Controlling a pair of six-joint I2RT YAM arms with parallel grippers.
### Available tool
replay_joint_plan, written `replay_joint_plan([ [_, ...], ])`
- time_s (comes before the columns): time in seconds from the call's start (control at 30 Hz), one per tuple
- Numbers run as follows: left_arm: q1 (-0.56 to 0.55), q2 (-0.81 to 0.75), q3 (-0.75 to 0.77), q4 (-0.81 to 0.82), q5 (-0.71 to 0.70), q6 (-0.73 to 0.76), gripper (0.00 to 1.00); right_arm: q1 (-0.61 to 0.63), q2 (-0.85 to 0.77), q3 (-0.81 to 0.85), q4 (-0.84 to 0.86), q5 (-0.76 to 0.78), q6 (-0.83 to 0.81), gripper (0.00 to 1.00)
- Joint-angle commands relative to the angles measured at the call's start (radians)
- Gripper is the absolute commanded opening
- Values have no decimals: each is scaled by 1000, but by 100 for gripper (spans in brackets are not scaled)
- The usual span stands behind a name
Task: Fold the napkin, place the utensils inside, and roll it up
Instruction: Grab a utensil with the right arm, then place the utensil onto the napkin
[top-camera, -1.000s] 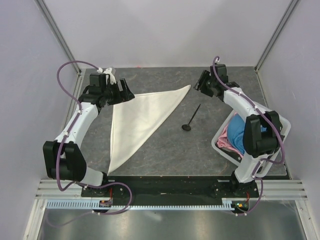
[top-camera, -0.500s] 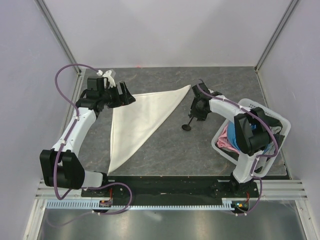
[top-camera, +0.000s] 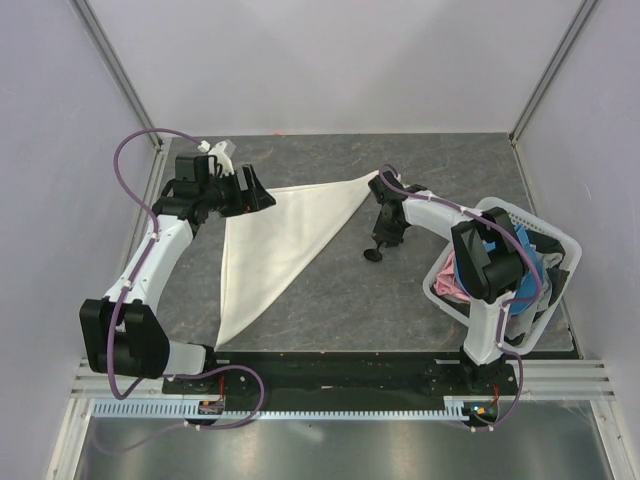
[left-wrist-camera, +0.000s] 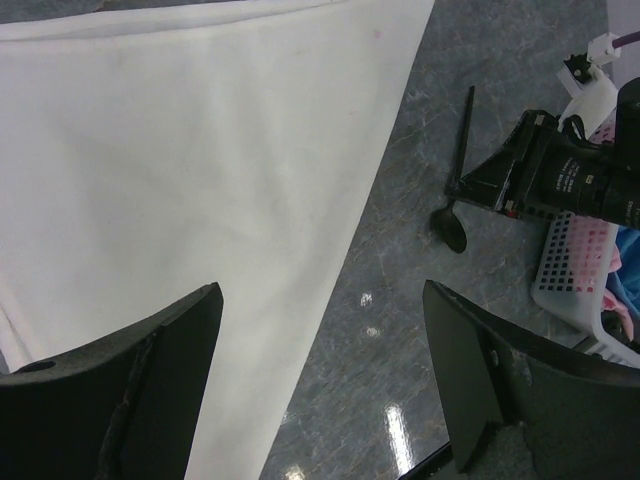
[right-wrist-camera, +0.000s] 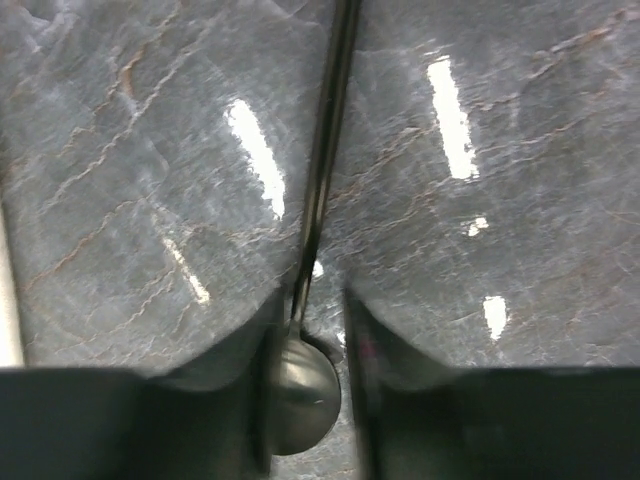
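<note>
Right tool sits over the spoon, handle running between its close-set fingers toward the counter's far edge; whether it's clamped, can't tell.

Both arms same build. Left arm, right arm: white tube links, chunky black joint housings. Purple cable looped loose along each, white plug at wrist. Black base plates, small red-orange board beside each. Left gripper: flat matte-black wedge fingers, one screw hole. Right gripper: dark fingers, blurred. Right gripper's black body has tiny white lettering.
</note>
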Motion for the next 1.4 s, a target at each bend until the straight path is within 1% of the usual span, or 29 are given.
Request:
replay_joint_plan([
  [0.0, -5, -13, 1, 36, 35, -13, 88, 3, 50, 31, 0, 23, 21, 27],
  [0.03, -5, -13, 1, 36, 35, -13, 88, 3, 52, 31, 1, 17, 21, 24],
  [0.07, -5, -12, 1, 38, 35, -13, 88, 3, 53, 31, 1, 14, 18, 16],
  [0.13, -5, -10, 0, 38, 37, -13, 88, 3, 50, 31, 0, 6, 7, 8],
  [0.17, -5, -9, 0, 38, 38, -15, 88, 6, 46, 30, 1, 5, 2, 1],
  [0.33, -5, -7, -2, 39, 41, -16, 88, 6, 0, 3, 8, -23, 5, 0],
  [0.43, -5, -7, -2, 38, 41, -18, 88, 19, -68, -18, 40, -54, 42, 0],
  [0.5, -5, -7, -3, 41, 43, -19, 87, 39, -121, -32, 67, -69, 97, 0],
  [0.67, -5, -6, -8, 47, 50, -25, 87, 118, -198, -67, 228, -78, 255, 0],
  [0.8, -7, -7, -11, 52, 54, -31, 87, 189, -161, -35, 305, -42, 382, 0],
  [0.93, -7, -15, -14, 55, 49, -31, 87, 256, -77, 26, 356, 8, 453, 0],
  [1.07, -7, -21, -14, 56, 46, -33, 88, 302, 20, 156, 353, 11, 466, 0],
  [1.17, -6, -22, -14, 58, 47, -33, 88, 316, 86, 219, 345, 11, 490, 0],
  [1.37, -7, -26, -19, 59, 40, -33, 88, 344, 145, 256, 336, 32, 541, 0],
])
